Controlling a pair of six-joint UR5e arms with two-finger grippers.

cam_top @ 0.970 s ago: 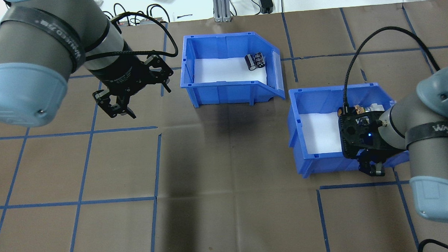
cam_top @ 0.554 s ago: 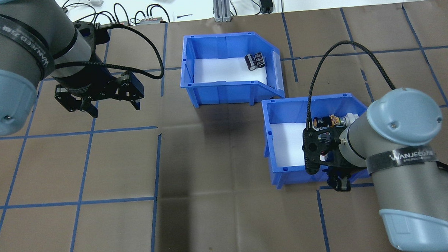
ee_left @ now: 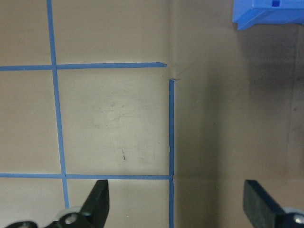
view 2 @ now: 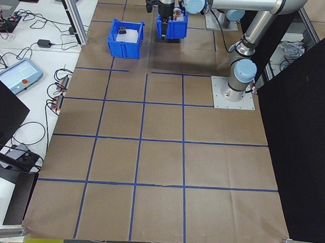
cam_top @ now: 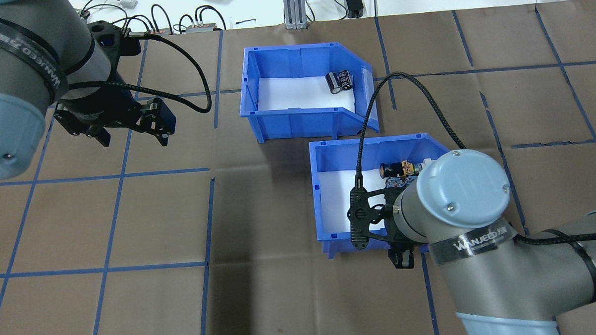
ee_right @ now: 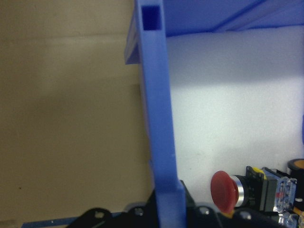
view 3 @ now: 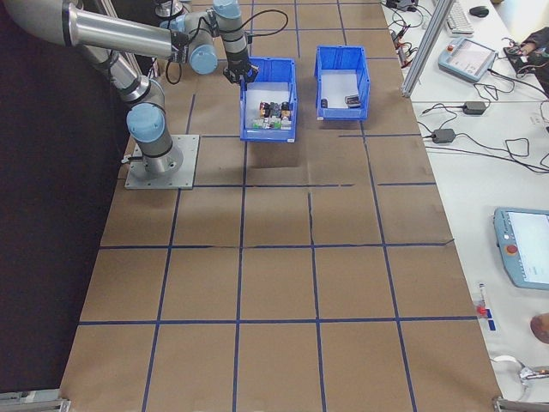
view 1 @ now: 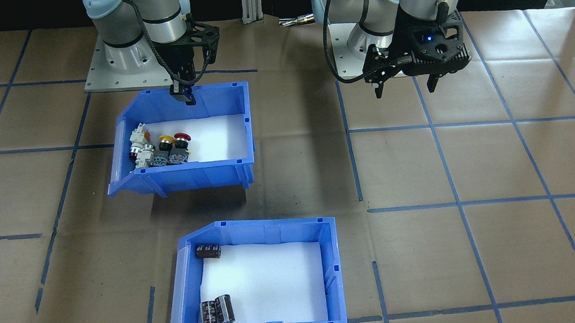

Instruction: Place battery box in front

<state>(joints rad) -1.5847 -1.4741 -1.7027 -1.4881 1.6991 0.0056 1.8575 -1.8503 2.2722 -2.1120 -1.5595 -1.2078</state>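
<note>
1. You've got the battery box (cam_top: 303, 115) sitting on the surface (cam_top: 131, 218) at the far side from the robot's base, away from both arms. In the front-facing view it's the bin nearest the camera, w/ white foam liner (view 1: 271, 286) inside.
2. Three small dark cylinders (view 1: 217, 311) lie on that foam: two side by side at one end, one alone in the other corner of that end.
3. The switch bin (cam_top: 337, 158) sits just beside the battery box, on the robot's side of it; their corners are close, can't tell if touching.
4. Your right end effector (view 1: 183, 95) is clenched on the switch bin's wall nearest the base. The wrist view shows the blue wall running between the fingers (ee_right: 95, 216), w/ a red push-button (ee_right: 224, 191) on the foam inside.
5. Red, yellow and white push-button switches (view 1: 161, 148) are bunched at the slanted-cut end of that bin.
6. Your left end effector (cam_top: 131, 136) hovers above bare surface, well apart from both bins, released: jaws spread wide, nothing between them. Its wrist view shows blue tape lines (ee_left: 171, 128) below and a blue bin corner (ee_left: 266, 14) at the frame's top edge.
</note>
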